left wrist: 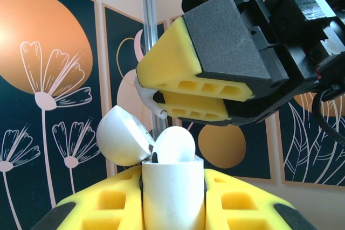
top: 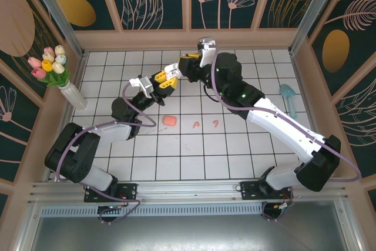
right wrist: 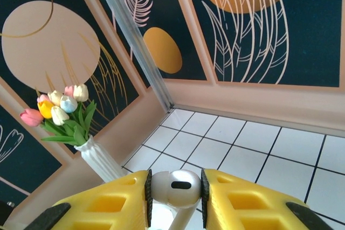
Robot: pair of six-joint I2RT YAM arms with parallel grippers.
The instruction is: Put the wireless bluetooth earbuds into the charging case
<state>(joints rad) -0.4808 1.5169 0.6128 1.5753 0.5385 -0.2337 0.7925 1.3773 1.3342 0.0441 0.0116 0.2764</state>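
Observation:
My left gripper (top: 160, 84) is shut on a white charging case (left wrist: 172, 197), held upright with its lid (left wrist: 121, 138) swung open to the left. One white earbud (left wrist: 175, 145) sits in the case with its head sticking out. My right gripper (left wrist: 207, 87) hovers just above the case, its fingers shut on a second white earbud (right wrist: 176, 187), stem pointing down. In the top view both grippers meet above the tiles, the right gripper (top: 175, 72) slightly behind the left. Two salmon-pink earbuds (top: 197, 124) (top: 216, 124) lie on the tiled floor.
A salmon-pink case (top: 170, 120) lies on the tiles left of the pink earbuds. A white vase of tulips (top: 70, 89) stands at the left wall. A teal object (top: 288, 95) lies by the right wall. Walls close in the tiled floor (top: 235, 151).

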